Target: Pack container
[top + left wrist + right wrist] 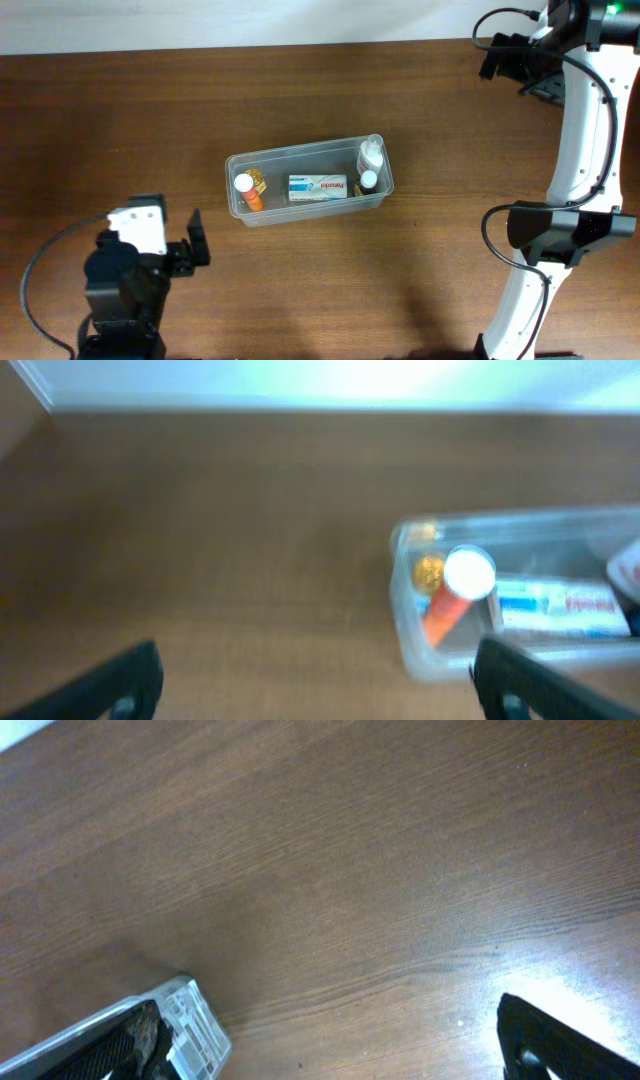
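Note:
The container point(238, 164), a clear shallow tub, stands at the table's middle. Inside lie an orange bottle with a white cap point(248, 192) at the left, a white-and-blue box point(318, 187) in the middle and two small clear bottles point(370, 156) at the right. My left gripper point(188, 247) is high at the front left, apart from the tub, open and empty. In the left wrist view its fingers point(315, 685) frame bare wood, with the container point(405, 595) and the orange bottle point(452, 598) ahead to the right. My right gripper point(492, 55) is high at the back right, open and empty point(335, 1040).
The brown wooden table point(120, 120) ends at a white wall along its back edge point(250, 42). A white ridged piece point(195, 1030) shows beside the right gripper's left finger. The right arm's white links and cables point(575, 150) stand along the right side.

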